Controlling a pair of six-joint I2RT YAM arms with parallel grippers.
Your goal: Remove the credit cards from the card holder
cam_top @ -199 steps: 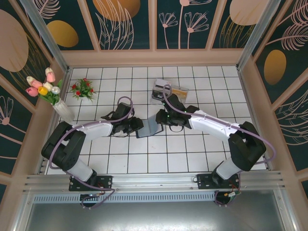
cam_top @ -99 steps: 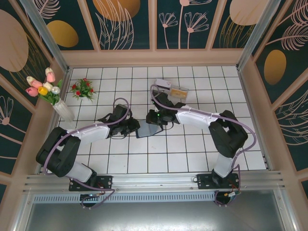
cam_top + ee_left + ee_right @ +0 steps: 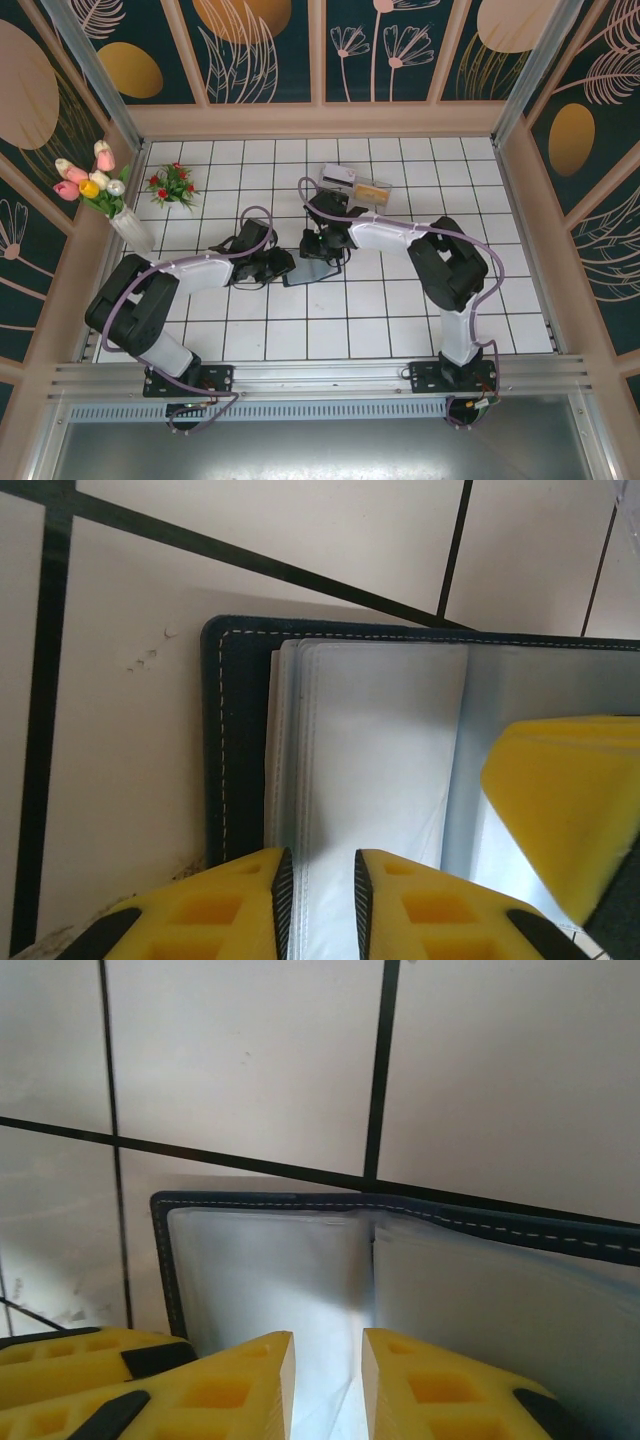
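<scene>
The dark navy card holder (image 3: 313, 271) lies open on the white tiles, its clear blue-grey sleeves (image 3: 380, 740) facing up. No card shows in the sleeves (image 3: 270, 1270) in either wrist view. My left gripper (image 3: 281, 266) sits at the holder's left edge, jaws a narrow gap apart, with the sleeve edges (image 3: 290, 780) running between them. My right gripper (image 3: 322, 251) comes down from the far side over the fold (image 3: 368, 1260), also slightly open. One right finger (image 3: 570, 810) rests over the sleeves. A tan/gold card (image 3: 373, 188) lies at the back.
A clear tray (image 3: 340, 176) with a white item sits at the back beside the gold card. A small red flower bunch (image 3: 172, 186) and a vase of tulips (image 3: 100, 190) stand at the far left. Wooden walls ring the tiled floor.
The right arm has folded in, its elbow swinging left and its gripper sliding left over the holder. The left gripper and the holder have barely moved.
</scene>
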